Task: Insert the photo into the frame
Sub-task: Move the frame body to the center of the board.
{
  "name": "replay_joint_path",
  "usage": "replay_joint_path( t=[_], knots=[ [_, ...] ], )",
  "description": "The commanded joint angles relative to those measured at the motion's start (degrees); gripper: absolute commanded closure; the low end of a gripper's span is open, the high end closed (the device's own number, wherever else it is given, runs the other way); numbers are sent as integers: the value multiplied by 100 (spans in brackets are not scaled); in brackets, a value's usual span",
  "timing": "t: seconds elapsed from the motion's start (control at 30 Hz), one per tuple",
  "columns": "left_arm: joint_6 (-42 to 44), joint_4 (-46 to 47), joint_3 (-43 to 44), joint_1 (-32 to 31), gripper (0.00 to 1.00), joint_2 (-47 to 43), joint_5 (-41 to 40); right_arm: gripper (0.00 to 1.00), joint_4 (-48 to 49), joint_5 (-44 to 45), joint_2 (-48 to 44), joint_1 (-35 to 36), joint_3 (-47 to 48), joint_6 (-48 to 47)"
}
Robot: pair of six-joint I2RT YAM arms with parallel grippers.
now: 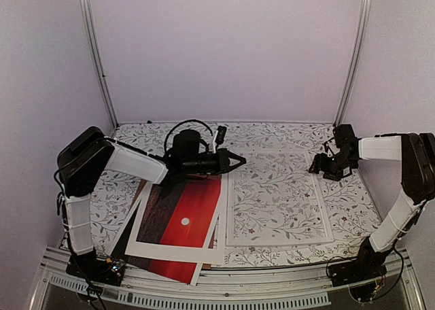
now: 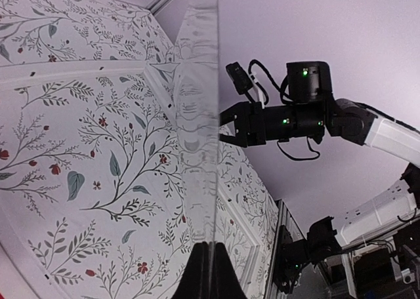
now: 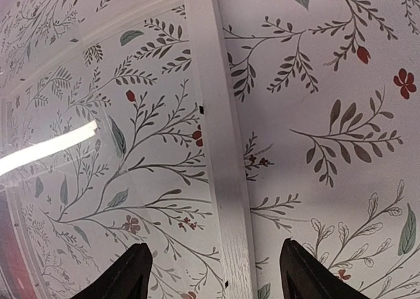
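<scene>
The photo (image 1: pixel 197 208), a red sunset with a small white sun, lies flat at the near left, partly under a white window mat (image 1: pixel 175 250). The thin white frame (image 1: pixel 279 243) lies flat to its right; its bar shows in the right wrist view (image 3: pixel 220 148). My left gripper (image 1: pixel 234 162) hovers by the frame's far left corner. In its wrist view the left gripper (image 2: pixel 210 250) is shut on a clear pane (image 2: pixel 197 115), seen edge-on. My right gripper (image 1: pixel 319 166) is open and empty; in its own view the right gripper (image 3: pixel 220 276) straddles the frame's right bar.
The table has a floral cloth (image 1: pixel 272 136). A dark brown board (image 1: pixel 158 208) shows beside the red print. Metal posts (image 1: pixel 95 52) stand at the back corners, and a slotted rail (image 1: pixel 224 293) runs along the near edge.
</scene>
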Motion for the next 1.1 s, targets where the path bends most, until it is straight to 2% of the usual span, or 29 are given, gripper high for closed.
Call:
replay_joint_path(
  t=[0.0, 0.3, 0.57, 0.73, 1.07],
  knots=[
    [-232, 439, 154, 120, 100, 180, 342, 29, 256, -306, 151, 2, -51, -77],
    [-243, -53, 423, 149, 99, 272, 335, 25, 372, -592, -28, 0, -166, -158],
    [174, 371, 97, 223, 100, -20, 522, 24, 955, -1271, -543, -3, -594, -395],
    [-163, 1042, -109, 288, 100, -44, 766, 24, 1146, -1002, -868, -2, -758, -305],
    [-1138, 1548, 119, 256, 100, 223, 913, 22, 872, -404, -774, -2, -586, -176]
  ],
)
